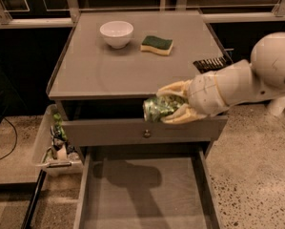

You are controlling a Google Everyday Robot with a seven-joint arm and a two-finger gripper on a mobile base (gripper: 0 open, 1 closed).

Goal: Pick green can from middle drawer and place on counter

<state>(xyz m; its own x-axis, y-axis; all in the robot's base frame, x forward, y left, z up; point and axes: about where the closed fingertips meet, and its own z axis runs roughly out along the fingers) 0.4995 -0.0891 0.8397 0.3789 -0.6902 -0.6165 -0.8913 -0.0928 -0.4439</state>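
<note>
In the camera view, the grey tabletop (108, 75) carries a white bowl (116, 33) at the back left. A green-and-yellow sponge (157, 45) lies just beside the bowl on its right. A flat black ridged object (211, 64) sits near the right rim, partly hidden by the pale arm (256, 75) that reaches in from the right. Below the tabletop's front edge is a closed drawer front (113, 131) with a small round knob (146, 133). Under that, the middle drawer (147, 199) is pulled out, its flat floor bare except for a dark shadow. A pale bin (42, 149) holding small items stands on the floor to the left of the cabinet.

The hand (162, 106) is level with the tabletop's front edge, right of centre, above the open drawer and in front of the closed drawer front. Its two cream fingers (178, 87) are closed around the green can (156, 108), one above and one below. The can lies on its side, clear of both drawer and tabletop. Its label is mottled dark and light green, and its left end sticks out past the fingertips.
</note>
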